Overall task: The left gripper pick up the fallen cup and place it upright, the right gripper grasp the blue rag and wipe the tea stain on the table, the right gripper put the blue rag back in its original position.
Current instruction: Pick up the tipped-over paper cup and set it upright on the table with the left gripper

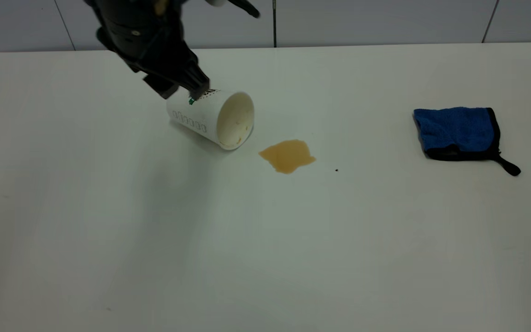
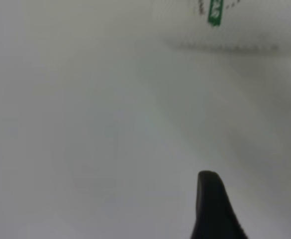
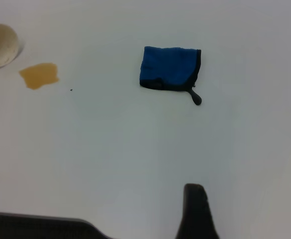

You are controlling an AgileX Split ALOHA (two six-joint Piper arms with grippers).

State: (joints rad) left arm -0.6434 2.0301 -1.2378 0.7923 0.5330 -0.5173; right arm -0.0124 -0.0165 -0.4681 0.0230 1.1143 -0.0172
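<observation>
White cup (image 1: 210, 119) on its side, amber tea stain (image 1: 287, 156) beside, blue rag (image 1: 458, 133) apart.

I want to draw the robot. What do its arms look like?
The left end effector is glossy black and bulky, narrowing to slim black fingers. Of the right end effector, only one dark rounded finger shows, with a dark edge of its body.

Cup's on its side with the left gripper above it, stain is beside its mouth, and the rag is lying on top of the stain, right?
Not quite. The rag lies well apart from the stain, off toward the right arm's side of the table, as the exterior view shows. The rest holds: the cup lies on its side with the left gripper above it, and the stain is beside its mouth.
</observation>
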